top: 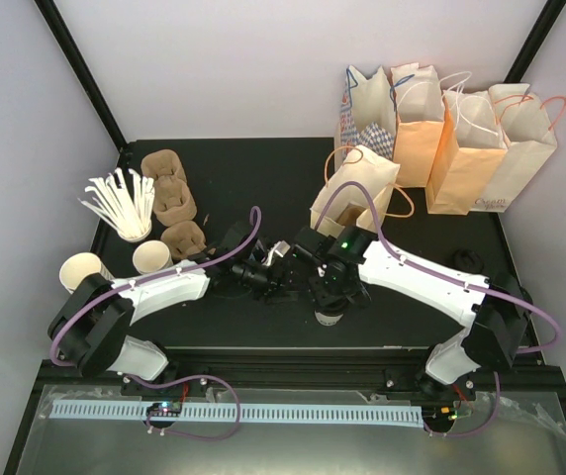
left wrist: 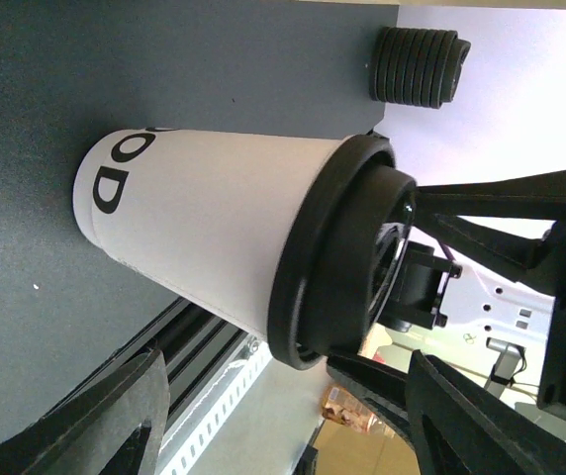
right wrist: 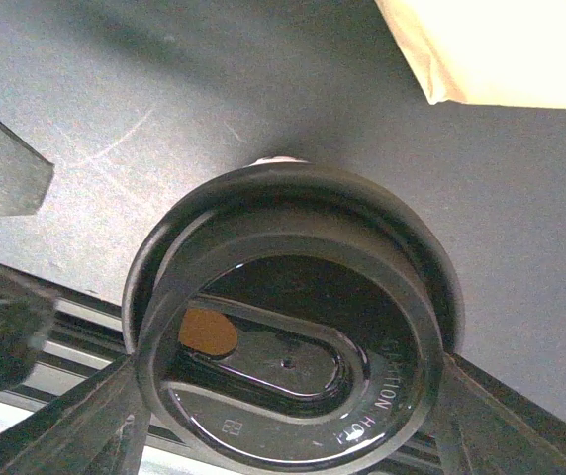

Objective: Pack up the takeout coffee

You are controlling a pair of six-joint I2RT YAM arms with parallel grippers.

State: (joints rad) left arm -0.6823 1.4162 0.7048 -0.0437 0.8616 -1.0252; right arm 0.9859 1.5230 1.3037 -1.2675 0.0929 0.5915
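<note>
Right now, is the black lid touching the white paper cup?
Touching. The left wrist view shows the black lid seated on the white paper cup.

A white tapered paper cup (left wrist: 214, 223) with bold black lettering stands upright near the tabletop's (top: 253, 178) near edge, about mid-width, its round black lid (right wrist: 293, 327) seated on the rim.

The two arms angled inward above the black table (top: 243, 168), left gripper (top: 285, 265) just beside right gripper (top: 329, 293), which covered most of the takeout coffee (top: 330, 318). Paper bags (top: 461, 139) stood back right; pulp carriers (top: 169, 198), white stirrers (top: 120, 203) and cream cups (top: 80, 269) sat left.
</note>
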